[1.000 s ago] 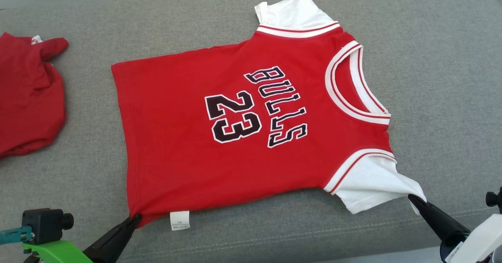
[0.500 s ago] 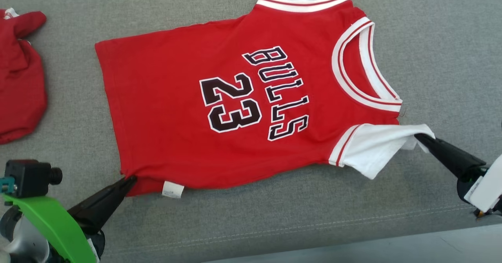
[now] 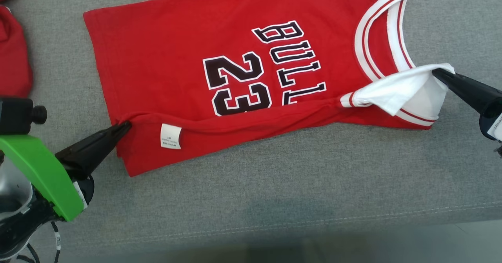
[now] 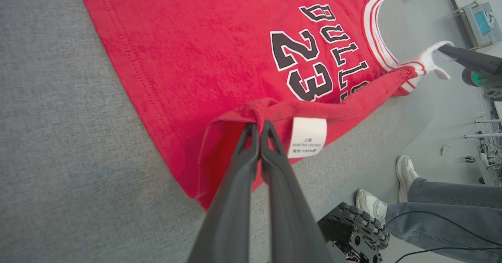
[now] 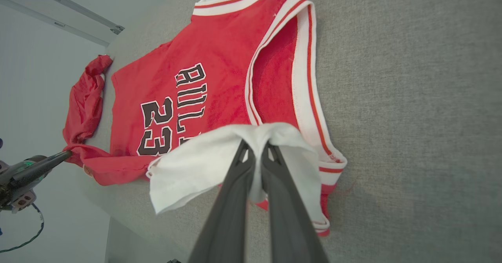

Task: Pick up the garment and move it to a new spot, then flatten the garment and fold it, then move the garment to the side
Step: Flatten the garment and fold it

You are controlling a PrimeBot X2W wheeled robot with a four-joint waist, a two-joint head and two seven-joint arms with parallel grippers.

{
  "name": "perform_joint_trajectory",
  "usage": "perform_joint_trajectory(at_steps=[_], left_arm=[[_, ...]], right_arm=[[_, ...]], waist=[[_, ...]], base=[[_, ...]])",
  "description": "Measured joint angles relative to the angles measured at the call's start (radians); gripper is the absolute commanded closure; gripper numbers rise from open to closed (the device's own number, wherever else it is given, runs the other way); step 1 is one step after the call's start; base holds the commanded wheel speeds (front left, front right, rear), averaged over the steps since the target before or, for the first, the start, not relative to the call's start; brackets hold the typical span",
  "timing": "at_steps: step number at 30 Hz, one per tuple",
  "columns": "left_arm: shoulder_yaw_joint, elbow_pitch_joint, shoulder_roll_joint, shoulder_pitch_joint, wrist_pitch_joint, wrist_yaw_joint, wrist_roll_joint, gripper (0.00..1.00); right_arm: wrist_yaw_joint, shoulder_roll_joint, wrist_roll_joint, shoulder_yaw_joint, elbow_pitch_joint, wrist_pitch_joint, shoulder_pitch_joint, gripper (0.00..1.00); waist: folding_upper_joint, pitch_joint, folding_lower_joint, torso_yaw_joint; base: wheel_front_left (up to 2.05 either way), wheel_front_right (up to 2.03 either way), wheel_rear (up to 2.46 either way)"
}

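Surface: grey woven cushion (image 3: 274, 200), with a stitched seam along the lower part of the head view.
Room: pale floor; a person's jeans leg (image 4: 451, 208) and white shoes (image 4: 404, 171) at the lower right of the left wrist view.
Garment: red jersey (image 3: 164, 59) across the upper middle, its near edge raised in a ridge between the two grippers.
Writing: "BULL", the next letter tucked under the ridge, and "23", black outlined in white. The print on the white care label (image 3: 171, 136) is too fine to read.
Left gripper (image 3: 124, 126): fingers clamped on the hem corner, left of centre.
Right gripper (image 3: 435, 73): fingers pinched on the white sleeve (image 3: 396, 94), right edge.
Other: second red cloth (image 3: 13, 59) at the left edge, apart from the jersey.
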Motion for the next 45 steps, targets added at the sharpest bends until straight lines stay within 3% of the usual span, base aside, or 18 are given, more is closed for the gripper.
perform_joint_trajectory(at_steps=[8,25,26,27,28,29,36,45], left_arm=[[-0.016,0.074,-0.035,-0.118,0.048,0.002,0.0,1.0],[-0.063,0.233,-0.113,-0.234,0.074,0.009,0.03,1.0],[-0.064,0.245,-0.116,-0.237,0.074,0.01,0.031,0.67],[-0.064,0.245,-0.116,-0.237,0.074,0.01,0.031,0.59],[-0.068,0.255,-0.117,-0.241,0.075,0.01,0.032,0.42],[-0.07,0.263,-0.119,-0.244,0.077,0.01,0.034,0.0],[-0.075,0.369,-0.187,-0.25,0.018,0.01,0.044,0.0],[0.001,0.407,-0.202,-0.117,-0.133,0.018,0.061,0.0]], right_arm=[[-0.01,0.03,-0.019,0.058,0.051,0.064,-0.125,1.0],[-0.015,0.097,-0.104,0.117,0.168,0.082,-0.289,1.0],[-0.015,0.1,-0.119,0.118,0.174,0.08,-0.298,0.7],[-0.015,0.1,-0.119,0.118,0.174,0.08,-0.298,0.19],[-0.014,0.104,-0.132,0.12,0.179,0.072,-0.31,0.0],[-0.014,0.109,-0.141,0.123,0.181,0.064,-0.32,0.0],[0.023,0.163,-0.177,0.129,0.246,-0.04,-0.326,0.0],[0.048,0.139,-0.23,0.102,0.288,-0.172,-0.151,0.0]], waist=[[0.0,0.05,0.0,0.024],[0.0,0.084,0.0,0.04],[0.0,0.085,0.0,0.04],[0.0,0.085,0.0,0.04],[0.0,0.086,0.0,0.04],[0.0,0.086,0.0,0.04],[0.0,0.051,0.0,0.04],[0.0,-0.028,0.0,0.03]], base=[[0.0,0.0,0.0],[0.0,0.0,0.0],[0.0,0.0,0.0],[0.0,0.0,0.0],[0.0,0.0,0.0],[0.0,0.0,0.0],[0.0,0.0,0.0],[0.0,0.0,0.0]])
